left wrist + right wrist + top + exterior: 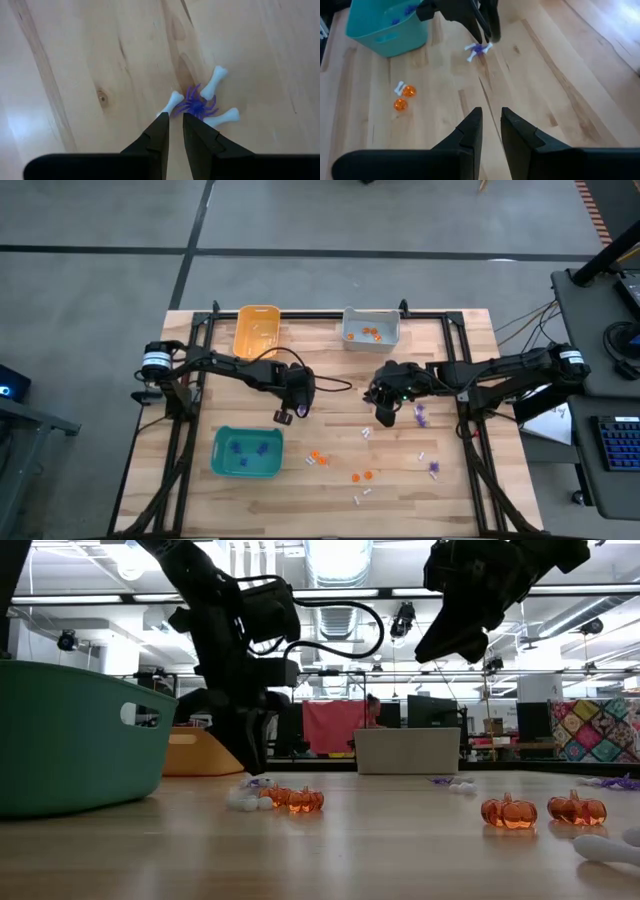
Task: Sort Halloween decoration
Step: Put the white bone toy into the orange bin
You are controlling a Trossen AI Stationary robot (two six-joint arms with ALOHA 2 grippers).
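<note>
My left claw (175, 129), fingers nearly closed and empty, hovers just short of the purple spider (198, 106) lying among white bones (214, 82), the right claw (388, 416) well apart.

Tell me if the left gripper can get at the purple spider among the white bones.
Probably yes. The left gripper hangs just above the purple spider, nothing between them. But three white bones crowd against it, so narrowly parted fingers may catch a bone too.
</note>
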